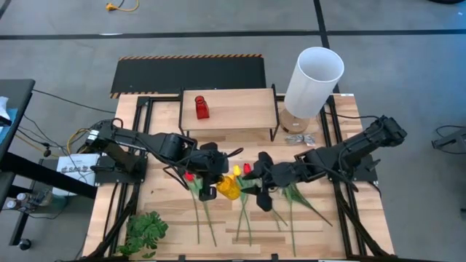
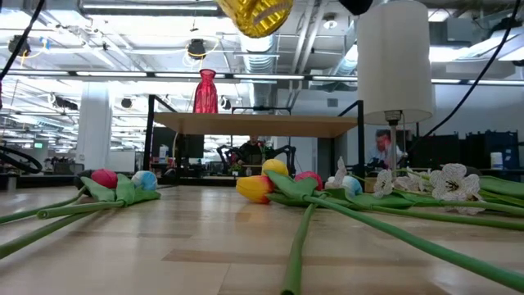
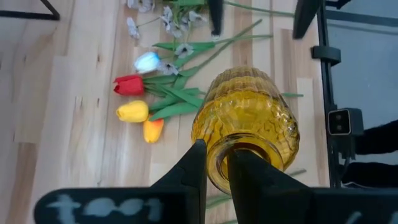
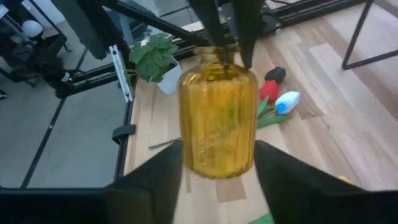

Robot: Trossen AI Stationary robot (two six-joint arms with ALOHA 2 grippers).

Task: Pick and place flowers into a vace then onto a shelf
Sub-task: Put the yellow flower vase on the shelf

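The left gripper [image 3: 216, 163] holds the yellow vase [image 3: 245, 127] above the table [image 1: 167, 211], jaws clamped on its rim. The right gripper [image 4: 214, 171] flanks the vase's base — jaws spread apart. The flowers [image 1: 244, 200] lie on the table, before the shelf [image 1: 240, 109].

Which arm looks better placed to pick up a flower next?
The right. Its hand is open and empty, near the tulips; the left hand is pinching the yellow vase by its rim.

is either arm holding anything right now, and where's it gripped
The left gripper holds the yellow glass vase by its rim, one finger inside the mouth. The right gripper stands open around the vase's base.
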